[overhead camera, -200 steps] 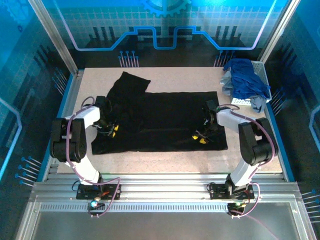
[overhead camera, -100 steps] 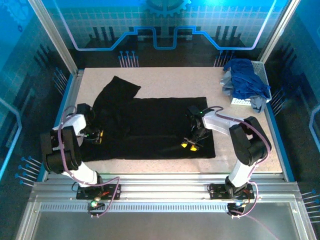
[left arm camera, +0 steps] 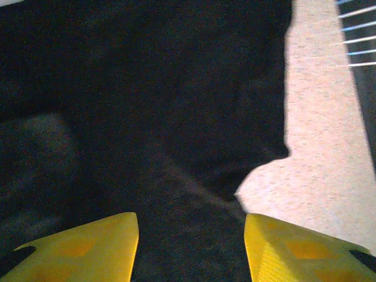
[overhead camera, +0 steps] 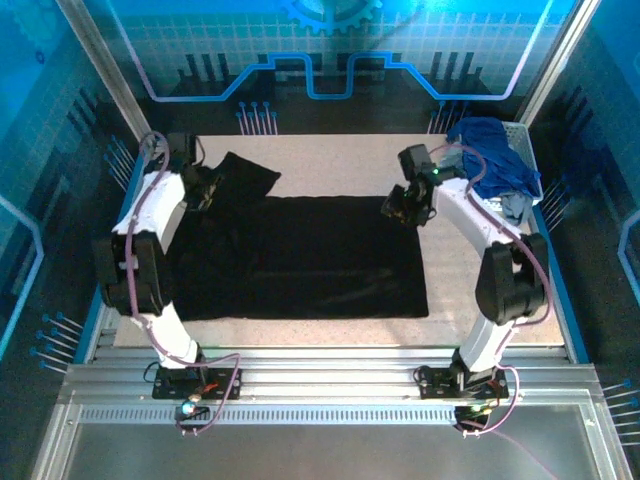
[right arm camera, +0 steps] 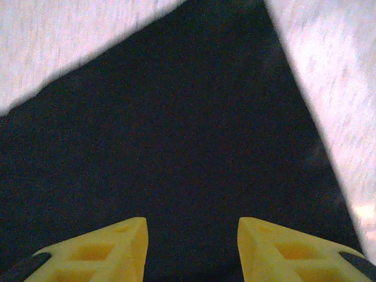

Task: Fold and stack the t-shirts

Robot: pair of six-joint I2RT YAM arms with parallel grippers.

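Note:
The large black t-shirt [overhead camera: 300, 255] lies flat on the table, print side hidden, one sleeve [overhead camera: 245, 175] sticking out at the far left. My left gripper [overhead camera: 205, 190] hovers open over that sleeve's base; its yellow fingers [left arm camera: 76, 249] frame black cloth [left arm camera: 147, 117]. Above the shirt's far right corner my right gripper [overhead camera: 398, 208] is open too, with black cloth [right arm camera: 176, 147] between its yellow fingers [right arm camera: 94, 252] and nothing held. Royal blue and pale grey-blue shirts [overhead camera: 490, 165] are heaped in the basket at the far right.
A white mesh basket [overhead camera: 520, 140] stands at the table's far right corner. Bare speckled tabletop [overhead camera: 340, 160] runs behind the shirt and along its near edge [overhead camera: 300, 330]. Metal frame posts rise at both far corners.
Both arms have let go near the shirt's front edge and swung to its far side, left to the sleeve, right to the far right corner. The shirt slid slightly left.

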